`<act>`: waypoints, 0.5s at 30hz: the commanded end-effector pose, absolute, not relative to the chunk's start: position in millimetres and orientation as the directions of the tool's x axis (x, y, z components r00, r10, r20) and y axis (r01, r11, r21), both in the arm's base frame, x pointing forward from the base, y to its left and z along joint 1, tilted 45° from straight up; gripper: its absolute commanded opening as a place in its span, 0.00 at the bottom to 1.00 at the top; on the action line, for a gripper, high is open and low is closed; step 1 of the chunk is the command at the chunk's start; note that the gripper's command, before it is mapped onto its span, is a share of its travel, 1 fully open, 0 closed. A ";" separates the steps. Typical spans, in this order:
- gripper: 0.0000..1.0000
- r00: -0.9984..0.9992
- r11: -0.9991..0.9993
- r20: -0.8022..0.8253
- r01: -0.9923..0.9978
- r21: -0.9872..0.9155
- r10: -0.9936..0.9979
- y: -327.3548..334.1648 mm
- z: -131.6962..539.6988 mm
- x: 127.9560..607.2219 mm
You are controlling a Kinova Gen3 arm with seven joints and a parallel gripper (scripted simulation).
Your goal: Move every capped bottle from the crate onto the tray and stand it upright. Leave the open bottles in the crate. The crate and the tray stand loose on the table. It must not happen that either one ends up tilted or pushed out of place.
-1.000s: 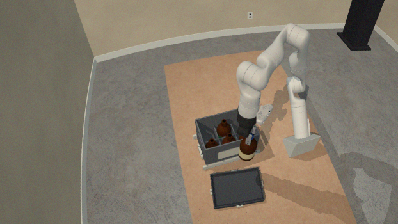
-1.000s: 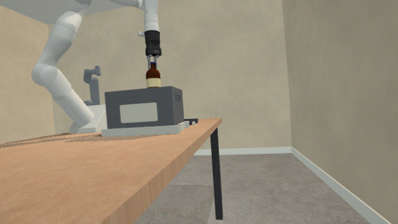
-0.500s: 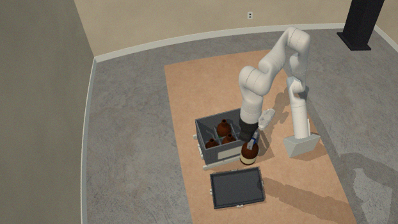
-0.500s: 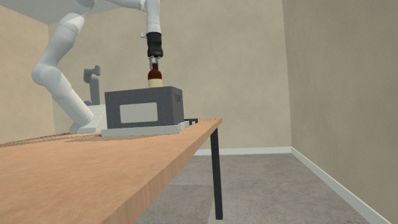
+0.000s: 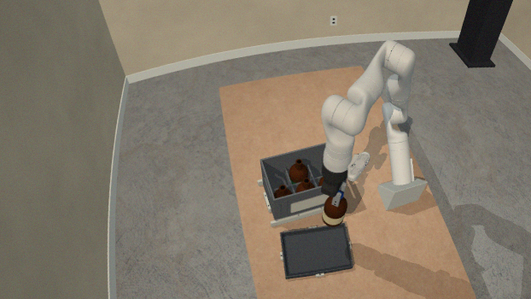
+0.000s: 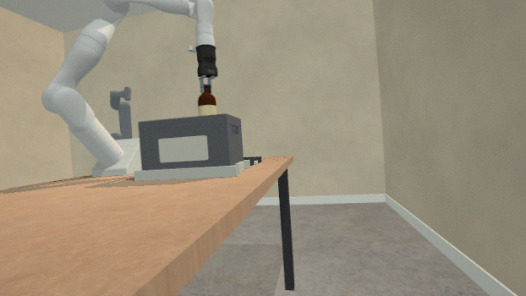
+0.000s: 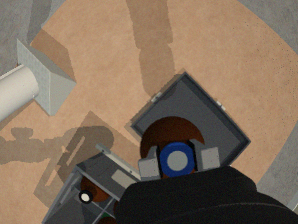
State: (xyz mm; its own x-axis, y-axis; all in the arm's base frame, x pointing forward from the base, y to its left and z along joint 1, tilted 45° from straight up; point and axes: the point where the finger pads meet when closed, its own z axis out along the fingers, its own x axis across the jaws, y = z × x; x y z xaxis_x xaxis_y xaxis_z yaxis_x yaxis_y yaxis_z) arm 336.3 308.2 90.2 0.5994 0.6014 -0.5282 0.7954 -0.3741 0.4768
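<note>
Capped bottle [image 5: 335, 210], brown glass, cream label, blue cap, hangs upright; gripper [image 5: 338, 196] jaws pinch its neck between grey boxy crate [image 5: 294, 208] and flat dark tray [image 5: 316, 274].

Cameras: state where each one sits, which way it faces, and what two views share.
Top: high above, looking down on the table, crate, tray; the whole arm shows.
Exterior: low at the table's end, facing the crate's side; the arm and gripper show.
Wrist: on the arm, looking down past the gripper at the bottle over the tray.
All share the capped bottle, held.
</note>
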 end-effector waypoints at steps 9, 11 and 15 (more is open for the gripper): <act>0.00 0.603 -0.381 -0.528 0.793 0.475 0.598 323.0 74.7 333.5; 0.00 0.604 -0.382 -0.528 0.793 0.474 0.597 325.6 71.6 333.0; 0.00 0.604 -0.383 -0.529 0.793 0.474 0.596 328.2 68.6 332.5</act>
